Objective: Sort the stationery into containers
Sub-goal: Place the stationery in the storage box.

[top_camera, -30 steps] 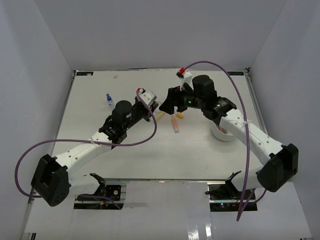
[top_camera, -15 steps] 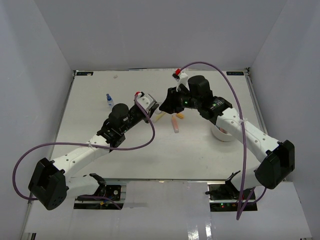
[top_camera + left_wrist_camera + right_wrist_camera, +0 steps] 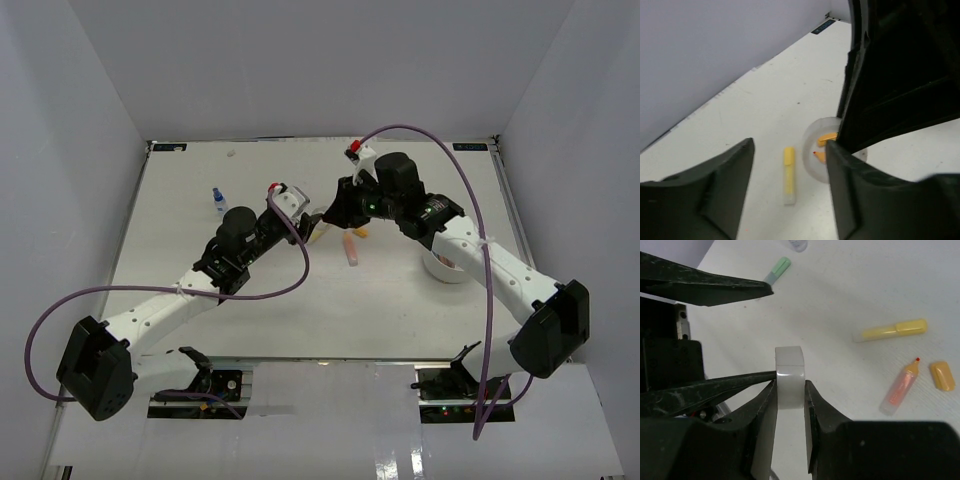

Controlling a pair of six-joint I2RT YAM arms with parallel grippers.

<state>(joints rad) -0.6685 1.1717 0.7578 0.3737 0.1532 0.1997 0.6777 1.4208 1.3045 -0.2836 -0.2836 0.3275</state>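
The clear tape ring [image 3: 789,365] hangs between two hands, off the tabletop [image 3: 850,285].
The right hand [image 3: 789,386] pinches the ring edge-on; the left hand [image 3: 790,149] stands spread just beside it. A yellow marker [image 3: 890,331] and an orange marker [image 3: 899,389] lie below; the white tub [image 3: 445,270] sits well apart.

Light even, diffuse, from overhead. Table [image 3: 400,300] bright white, close to washed out; shadows on it soft, faint. Walls [image 3: 300,60] dimmer, lilac-grey. Top view sharp. Left wrist: left fingers [image 3: 715,195] dark, defocused; tape ring [image 3: 811,157] hazy. Right wrist: right fingers [image 3: 817,410] underexposed, markers [image 3: 890,331] crisp.
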